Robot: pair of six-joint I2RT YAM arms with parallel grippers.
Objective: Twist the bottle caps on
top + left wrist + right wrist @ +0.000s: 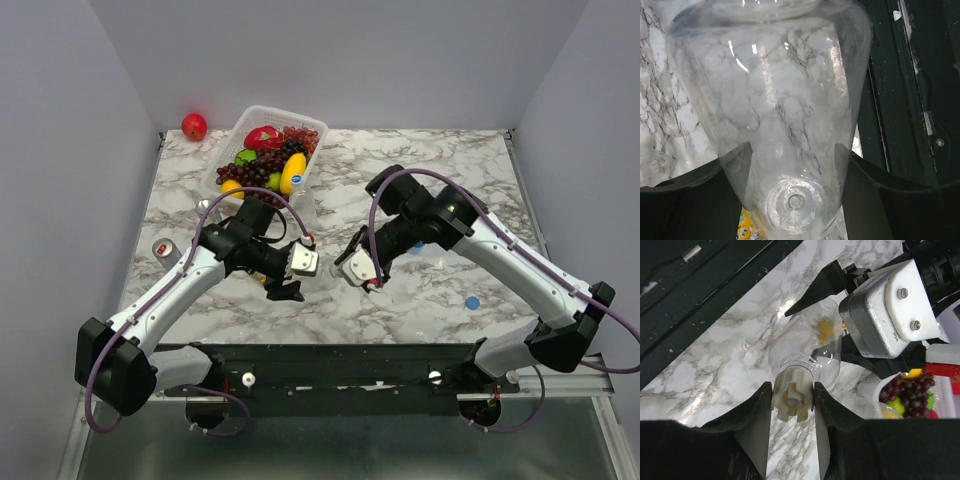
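Left gripper (792,162) clamped on colourless bottle (785,90) by tabletop's near edge, right gripper (792,390) pinching whitish cap (790,409) at its neck, blue cap (472,302) toward near-right corner.

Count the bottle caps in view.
2: a whitish cap in the right pincer, on the bottle neck; a blue cap near the right arm.
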